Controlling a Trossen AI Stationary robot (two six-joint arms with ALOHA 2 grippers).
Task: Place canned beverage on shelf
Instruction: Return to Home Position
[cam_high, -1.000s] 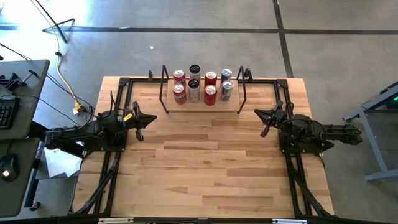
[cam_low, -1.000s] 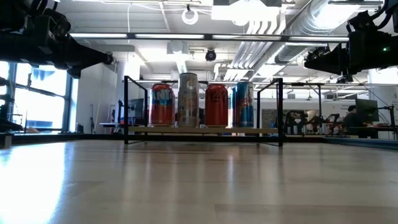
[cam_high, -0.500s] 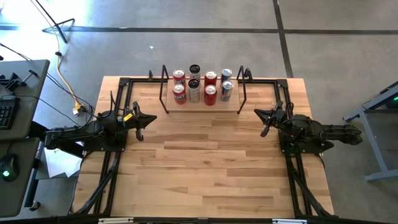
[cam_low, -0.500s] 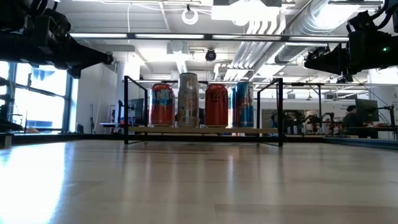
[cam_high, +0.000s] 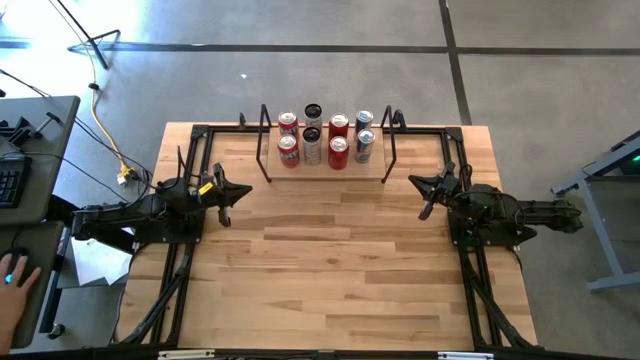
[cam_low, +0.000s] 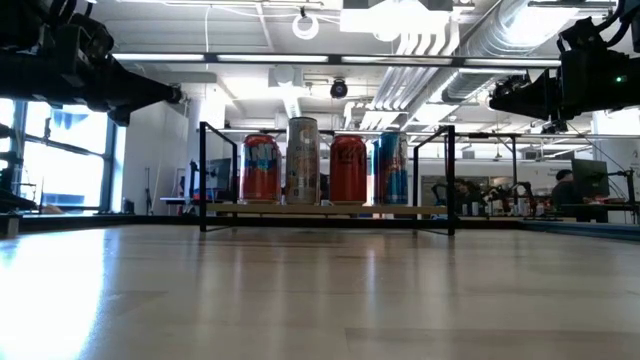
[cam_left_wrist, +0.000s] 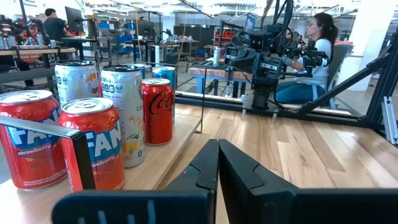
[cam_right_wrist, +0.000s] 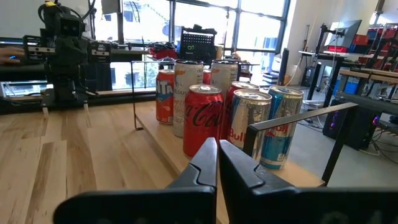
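The shelf (cam_high: 372, 168), a low light-wood board with black wire uprights at both ends, stands at the table's far edge. Several cans stand upright on it in two rows: red strawberry cans (cam_left_wrist: 93, 146), tall white cans (cam_left_wrist: 124, 112), red cola cans (cam_right_wrist: 203, 118) and silver-blue cans (cam_right_wrist: 280, 127). My left gripper (cam_high: 240, 192) is shut and empty above the table's left side. My right gripper (cam_high: 420, 185) is shut and empty above the right side. Both point toward the table's middle.
Black frame rails (cam_high: 200, 135) run along the table's left, right and far edges. The wide wooden table top (cam_high: 330, 260) lies bare between the arms and toward the near edge. A person's hand (cam_high: 12, 275) shows at a desk left of the table.
A person's hand has come into view at the desk left of the table. Both arms and the cans have kept still.
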